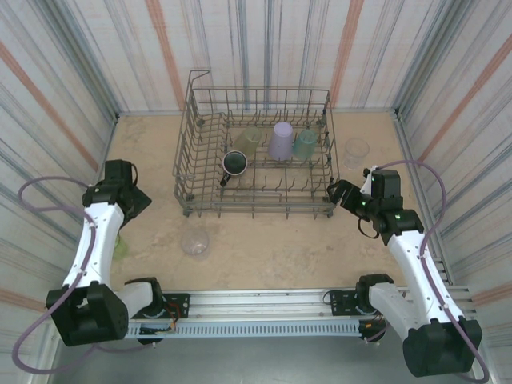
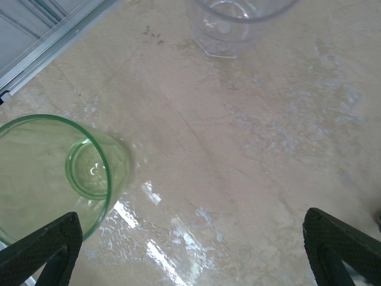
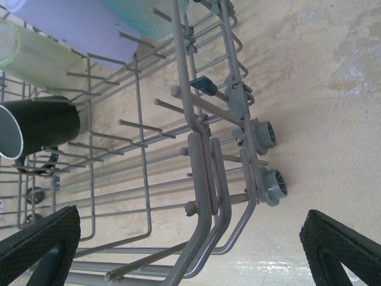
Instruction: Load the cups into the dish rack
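- Spread wide and empty at the bottom corners: fingers (image 2: 41, 247) of left gripper (image 2: 190, 229). Beyond, on the surface (image 2: 268, 119), bright green tumbler (image 2: 53, 173), upright or tipped hard to tell; near clear tumbler (image 2: 232, 27) cut off at top. Probably light, stiff, slick; best pinched across the rim wall.
- Right gripper (image 3: 190, 238) likewise fully apart, holding nothing, just beside dish rack (image 3: 199, 155) at its near right corner. Inside: dark mug (image 3: 41, 125), lavender tumbler (image 3: 77, 27), olive-yellow tumbler (image 3: 36, 56), teal tumbler (image 3: 143, 18), all cropped.
- From above: dish rack mid-surface toward the far edge; near clear tumbler in front of it; far clear tumbler (image 1: 356, 150) by the far right corner; bright green tumbler half hidden under left arm (image 1: 92, 240).
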Available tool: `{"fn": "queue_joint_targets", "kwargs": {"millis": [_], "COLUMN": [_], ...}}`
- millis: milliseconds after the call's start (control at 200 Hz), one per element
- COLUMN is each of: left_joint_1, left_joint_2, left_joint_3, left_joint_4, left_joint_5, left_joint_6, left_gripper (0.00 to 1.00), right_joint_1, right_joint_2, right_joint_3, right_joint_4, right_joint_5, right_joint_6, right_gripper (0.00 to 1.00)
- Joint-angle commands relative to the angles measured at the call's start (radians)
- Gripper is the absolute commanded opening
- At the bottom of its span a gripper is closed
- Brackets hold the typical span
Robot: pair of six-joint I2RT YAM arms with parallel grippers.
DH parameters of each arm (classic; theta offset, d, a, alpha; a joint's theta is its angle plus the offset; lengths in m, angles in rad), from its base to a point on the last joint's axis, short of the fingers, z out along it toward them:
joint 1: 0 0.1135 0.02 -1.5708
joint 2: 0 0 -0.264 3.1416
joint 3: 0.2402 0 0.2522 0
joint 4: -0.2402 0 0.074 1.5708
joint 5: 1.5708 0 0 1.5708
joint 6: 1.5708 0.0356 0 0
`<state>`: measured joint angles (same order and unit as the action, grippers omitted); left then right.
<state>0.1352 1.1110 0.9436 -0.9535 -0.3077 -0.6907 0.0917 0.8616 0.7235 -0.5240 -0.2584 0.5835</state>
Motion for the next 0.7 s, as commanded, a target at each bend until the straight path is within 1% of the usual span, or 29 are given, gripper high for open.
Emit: {"fn": "queue_joint_targets", "kwargs": {"millis": [0, 120, 336, 401, 496, 621, 696], "left_joint_1": [0.047, 0.099, 0.152, 0.166, 0.175, 0.177, 0.176], "left_joint_2": [0.007, 0.019, 0.037, 0.039, 0.037, 0.036, 0.039], "left_joint_3": [-0.043, -0.065, -0.091, -0.100, -0.116, -0.135, -0.144], "left_joint_4": [0.041, 0.067, 0.088, 0.089, 0.101, 0.107, 0.114], "left_joint_5": [0.029, 0.076, 0.085, 0.084, 0.084, 0.076, 0.070], "left_joint_6": [0.032, 0.036, 0.055, 0.051, 0.043, 0.043, 0.042], "left_gripper": [0.99, 0.99, 0.99, 0.97, 0.91, 0.86, 0.80], "right_joint_1": [0.007, 0.009, 0.010, 0.010, 0.010, 0.010, 0.010], "right_joint_2": [-0.007, -0.021, -0.069, -0.083, -0.098, -0.114, -0.122], "right_joint_3": [0.040, 0.048, 0.043, 0.039, 0.034, 0.028, 0.027], "right_joint_4": [-0.011, -0.030, -0.062, -0.071, -0.082, -0.094, -0.098], "right_joint_5": [-0.008, -0.004, 0.005, 0.009, 0.013, 0.019, 0.022], "right_joint_6": [-0.018, -0.019, -0.017, -0.017, -0.017, -0.019, -0.021], "right_gripper": [0.99, 0.99, 0.99, 0.99, 0.99, 0.99, 0.99]}}
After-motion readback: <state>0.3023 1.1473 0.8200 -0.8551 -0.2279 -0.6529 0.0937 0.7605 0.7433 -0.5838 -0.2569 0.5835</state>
